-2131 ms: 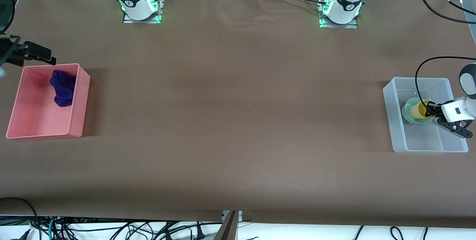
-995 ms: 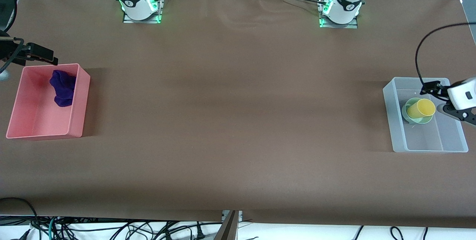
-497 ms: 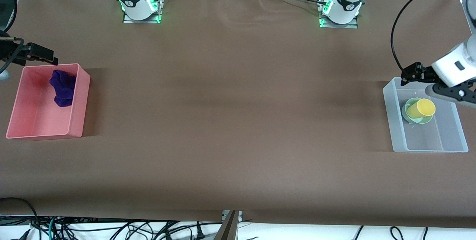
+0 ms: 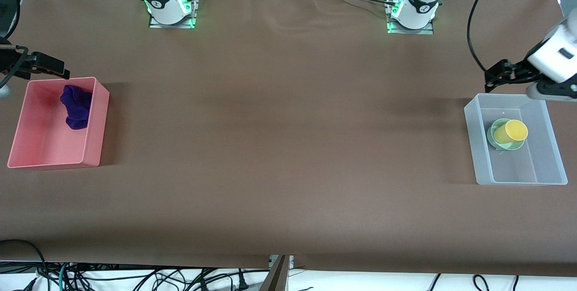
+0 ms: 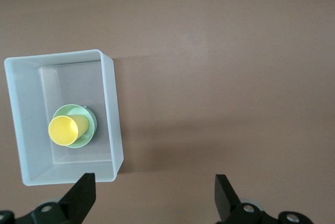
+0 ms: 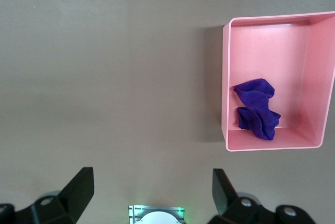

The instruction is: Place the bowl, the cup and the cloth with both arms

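The yellow cup (image 4: 510, 131) lies tilted in the pale green bowl (image 4: 499, 139), inside the clear bin (image 4: 473, 135) at the left arm's end of the table. Both also show in the left wrist view: the cup (image 5: 65, 130) and the bowl (image 5: 84, 135). My left gripper (image 4: 496, 78) is open and empty, raised beside the bin's edge that is farther from the front camera. The purple cloth (image 4: 75, 106) lies in the pink bin (image 4: 97, 122), and it shows in the right wrist view (image 6: 256, 108). My right gripper (image 4: 45, 66) is open and empty, high above the table beside the pink bin.
Both arm bases (image 4: 169, 5) (image 4: 412, 9) stand along the table edge farthest from the front camera. Brown tabletop (image 4: 288, 138) lies between the two bins. Cables hang below the table's near edge.
My left gripper has let go of the cup, risen out of the clear bin and moved away over the table beside it. The cup stays tilted in the bowl. The right arm holds still.
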`<state>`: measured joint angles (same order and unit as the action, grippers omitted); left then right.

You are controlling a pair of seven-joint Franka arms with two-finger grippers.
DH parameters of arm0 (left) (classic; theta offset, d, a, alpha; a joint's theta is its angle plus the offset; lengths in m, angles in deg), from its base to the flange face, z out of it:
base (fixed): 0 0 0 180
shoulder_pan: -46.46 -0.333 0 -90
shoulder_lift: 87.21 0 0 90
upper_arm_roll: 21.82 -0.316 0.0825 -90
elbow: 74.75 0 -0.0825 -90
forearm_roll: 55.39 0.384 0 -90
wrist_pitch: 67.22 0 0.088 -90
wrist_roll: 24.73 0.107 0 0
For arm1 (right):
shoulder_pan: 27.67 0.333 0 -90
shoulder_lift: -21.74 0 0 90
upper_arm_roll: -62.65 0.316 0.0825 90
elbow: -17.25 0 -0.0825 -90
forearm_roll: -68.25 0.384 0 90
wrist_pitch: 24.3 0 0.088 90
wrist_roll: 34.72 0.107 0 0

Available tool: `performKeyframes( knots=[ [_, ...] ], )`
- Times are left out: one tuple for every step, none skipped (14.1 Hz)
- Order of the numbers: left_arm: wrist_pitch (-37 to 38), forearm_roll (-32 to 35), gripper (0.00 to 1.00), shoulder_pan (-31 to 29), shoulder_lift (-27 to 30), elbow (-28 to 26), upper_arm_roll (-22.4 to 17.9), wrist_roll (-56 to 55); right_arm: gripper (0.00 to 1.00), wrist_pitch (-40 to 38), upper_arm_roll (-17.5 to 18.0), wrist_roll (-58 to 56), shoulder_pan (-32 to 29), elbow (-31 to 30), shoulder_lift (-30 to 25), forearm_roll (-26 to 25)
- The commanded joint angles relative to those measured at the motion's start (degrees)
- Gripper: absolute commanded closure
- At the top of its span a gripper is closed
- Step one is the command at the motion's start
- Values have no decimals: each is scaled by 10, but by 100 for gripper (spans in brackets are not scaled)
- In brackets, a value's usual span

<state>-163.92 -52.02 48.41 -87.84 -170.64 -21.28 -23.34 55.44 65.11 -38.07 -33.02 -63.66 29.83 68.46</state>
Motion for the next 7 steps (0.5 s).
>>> performKeyframes(
  knots=[
    [-28,-11,0,15,42,-65,-18,-7,0,-5,1,4,-1,9,3,-6],
    [-27,-13,0,12,40,-64,-17,-6,0,-5,1,4,-1,9,3,-6],
    [-27,-13,0,11,37,-61,-17,-6,0,-5,1,4,-1,9,3,-6],
    [-28,-13,0,11,36,-62,-17,-6,0,-4,1,5,0,9,3,-6],
    [-28,-14,0,11,36,-62,-17,-6,1,-4,1,5,0,9,3,-6],
    [-28,-15,0,11,36,-62,-17,-7,0,-5,1,4,-1,9,3,-6],
    [-28,-23,0,10,37,-64,-17,-7,0,-5,1,4,-1,9,3,-6]
  ],
)
